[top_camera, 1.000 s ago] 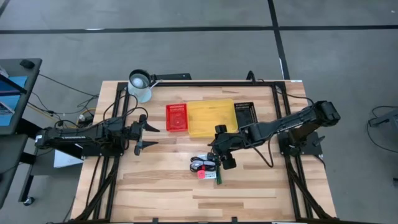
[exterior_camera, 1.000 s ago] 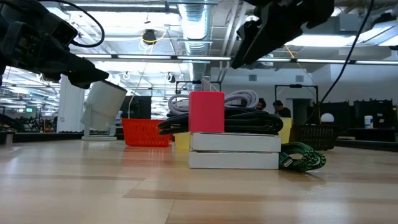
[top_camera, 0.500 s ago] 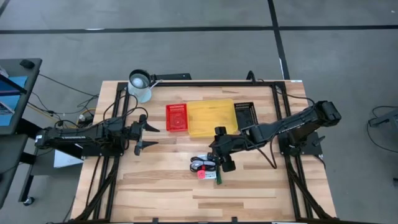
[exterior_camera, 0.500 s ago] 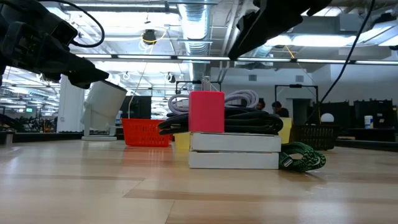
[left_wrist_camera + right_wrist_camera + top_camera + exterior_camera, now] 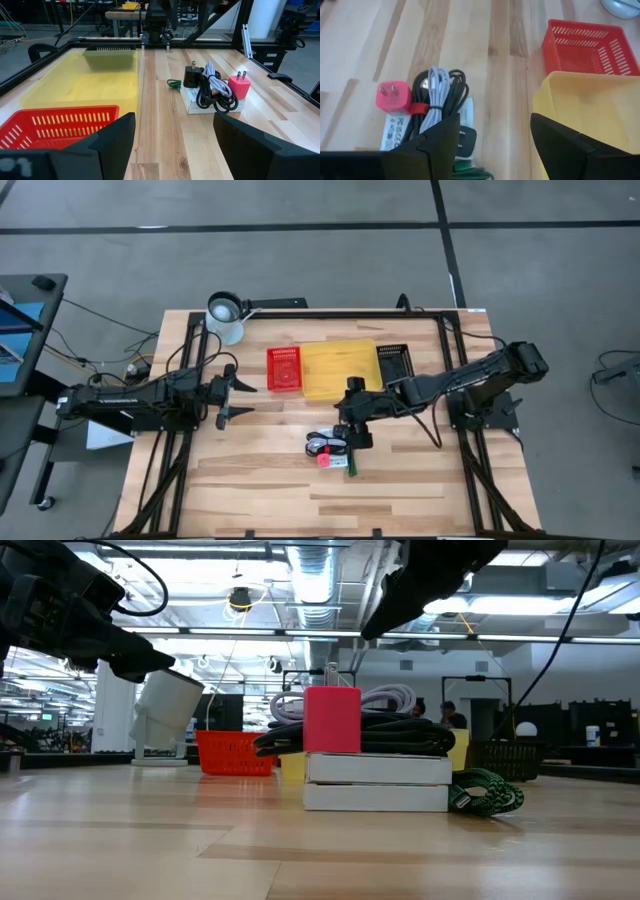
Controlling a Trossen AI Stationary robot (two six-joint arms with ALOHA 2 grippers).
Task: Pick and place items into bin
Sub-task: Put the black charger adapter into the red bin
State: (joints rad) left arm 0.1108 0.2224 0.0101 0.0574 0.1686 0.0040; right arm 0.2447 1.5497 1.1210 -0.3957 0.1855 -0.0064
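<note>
The items lie in one small pile (image 5: 330, 450) on the table's near middle. A coiled black cable (image 5: 440, 100), tied with a white cable and a red band, rests on flat white printed packets (image 5: 378, 783). Beside the coil are a pink plug block (image 5: 393, 97) and a small black piece (image 5: 465, 137), and a green bit (image 5: 485, 792) lies at the pile's edge. My right gripper (image 5: 493, 122) hovers open above the pile's far-right side (image 5: 354, 432), touching nothing. My left gripper (image 5: 228, 390) waits open over the table's left half.
A red basket (image 5: 284, 369), a yellow bin (image 5: 341, 368) and a black basket (image 5: 394, 362) stand in a row across the table's far middle. A white mug (image 5: 226, 317) stands at the far left corner. Bare wood lies around the pile's near and left sides.
My right gripper has barely moved. It has stayed open. The pile has not moved.
</note>
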